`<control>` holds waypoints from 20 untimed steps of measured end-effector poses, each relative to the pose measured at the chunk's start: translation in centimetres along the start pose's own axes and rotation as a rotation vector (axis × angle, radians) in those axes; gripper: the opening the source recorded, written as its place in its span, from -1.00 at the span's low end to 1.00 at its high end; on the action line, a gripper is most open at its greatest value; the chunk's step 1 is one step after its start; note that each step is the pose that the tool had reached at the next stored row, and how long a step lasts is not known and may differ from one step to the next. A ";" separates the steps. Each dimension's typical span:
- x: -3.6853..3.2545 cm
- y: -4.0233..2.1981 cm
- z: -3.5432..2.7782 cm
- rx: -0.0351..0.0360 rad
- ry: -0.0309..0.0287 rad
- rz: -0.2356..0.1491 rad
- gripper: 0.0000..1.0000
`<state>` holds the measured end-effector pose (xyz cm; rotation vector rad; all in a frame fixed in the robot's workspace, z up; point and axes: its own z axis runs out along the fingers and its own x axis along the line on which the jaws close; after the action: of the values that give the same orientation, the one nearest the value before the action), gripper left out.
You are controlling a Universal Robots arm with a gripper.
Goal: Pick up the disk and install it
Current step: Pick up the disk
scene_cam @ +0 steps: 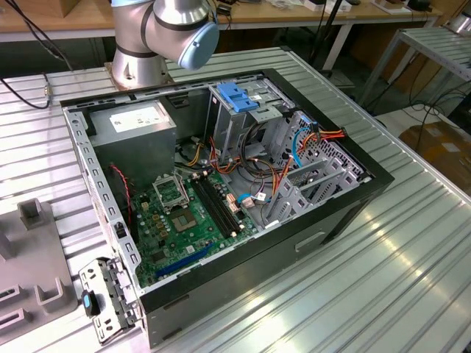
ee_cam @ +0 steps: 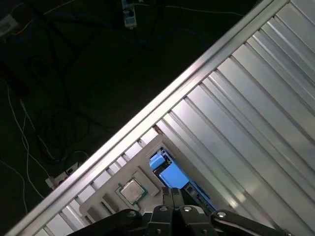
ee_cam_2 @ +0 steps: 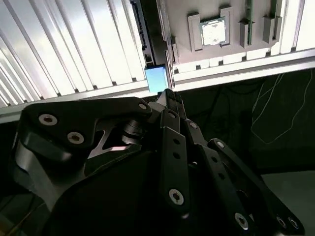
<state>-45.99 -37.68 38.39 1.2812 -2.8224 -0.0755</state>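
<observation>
The black metal gripper (ee_cam: 172, 192), tips pressed together, hangs well above the blue-edged dark flat disk (ee_cam: 171, 175) over the ribbed silver table (ee_cam: 246, 123)

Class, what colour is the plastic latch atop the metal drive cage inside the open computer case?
Blue; the plastic latch shows best in the exterior view.

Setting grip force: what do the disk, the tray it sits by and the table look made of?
disk: edge frame looks like blue plastic, even matte colour; the body behind it is dark, probably metal.
tray: flat matte grey, likely plastic, but that is uncertain.
table: ribbed silver profiles with a bright sheen, probably aluminium.
</observation>
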 end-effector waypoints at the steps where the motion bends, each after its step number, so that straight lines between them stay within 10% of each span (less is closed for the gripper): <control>1: 0.00 0.00 0.01 0.0005 0.0017 -0.028 -0.80; 20: 0.00 -0.02 0.15 0.0064 0.0227 -0.370 -0.80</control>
<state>-45.98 -37.68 38.24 1.7753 -2.5311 -0.0623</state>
